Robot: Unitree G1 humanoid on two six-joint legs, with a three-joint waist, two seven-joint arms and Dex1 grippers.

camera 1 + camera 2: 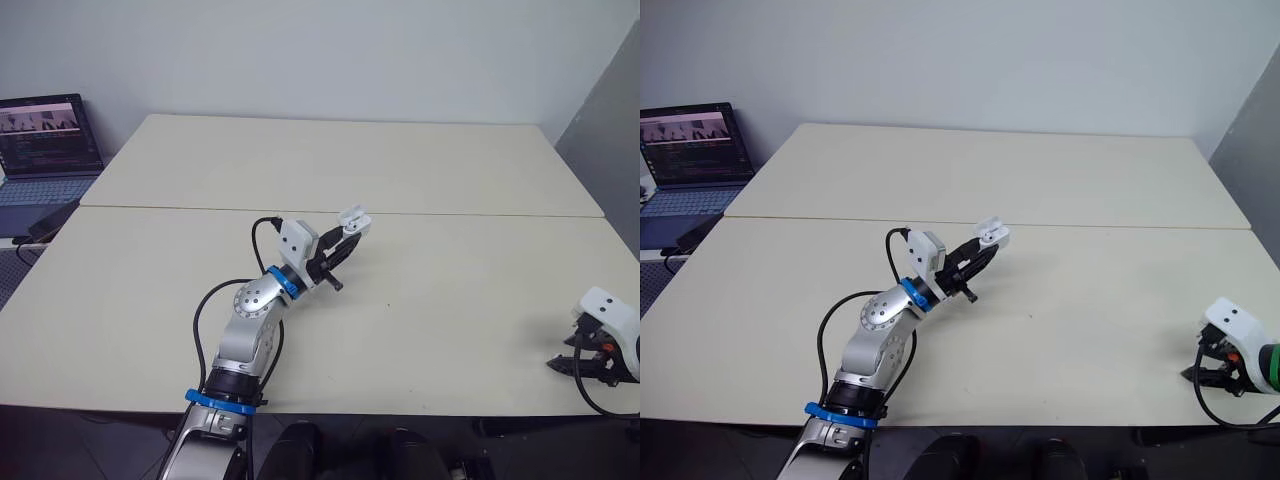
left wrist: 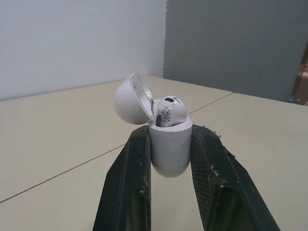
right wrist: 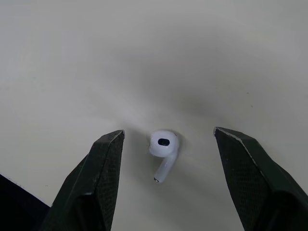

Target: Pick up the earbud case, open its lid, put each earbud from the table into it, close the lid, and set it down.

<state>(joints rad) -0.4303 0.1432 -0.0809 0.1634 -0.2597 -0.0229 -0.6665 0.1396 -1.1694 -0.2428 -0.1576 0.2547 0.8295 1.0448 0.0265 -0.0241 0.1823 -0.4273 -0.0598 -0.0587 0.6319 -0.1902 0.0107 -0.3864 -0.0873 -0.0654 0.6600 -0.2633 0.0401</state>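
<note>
Earbud case point(image 2: 168, 149): off the table, clamped upright in the left gripper point(image 2: 172, 131) above the middle of the table point(image 1: 450, 300). Its lid point(image 2: 129, 101) is swung back and one earbud point(image 2: 169, 110) is seated in it. Judged step: loading the second earbud point(image 3: 162, 147), roughly two-thirds through the task.

Materials, largest first:
- Table: two pale cream matte tops butted along a thin seam. Flat, low glare.
- Gripper fingers: black, wedge-shaped, slightly rough edges. The left pair presses both flanks of the case body, fully closed on it.
- Right gripper point(image 3: 168, 131): low by the near right edge of the table, fingers spread wide, nothing held. The second earbud lies between them, apart from both.
- Case: glossy white plastic, rounded pebble shape, domed lid on a rear hinge. Likely slippery under a side grip.
- Earbuds: glossy white, bulbous head with a dark oval mesh, short stem. The loose one lies flat on the table with its stem pointing towards the wrist.

Next move, as judged: close the right fingers on the loose earbud and lift it. Then carry it across to the case and seat it stem-first in the free socket. The part is small, smooth and rounded, so the pinch must be centred or it may squirt out.
</note>
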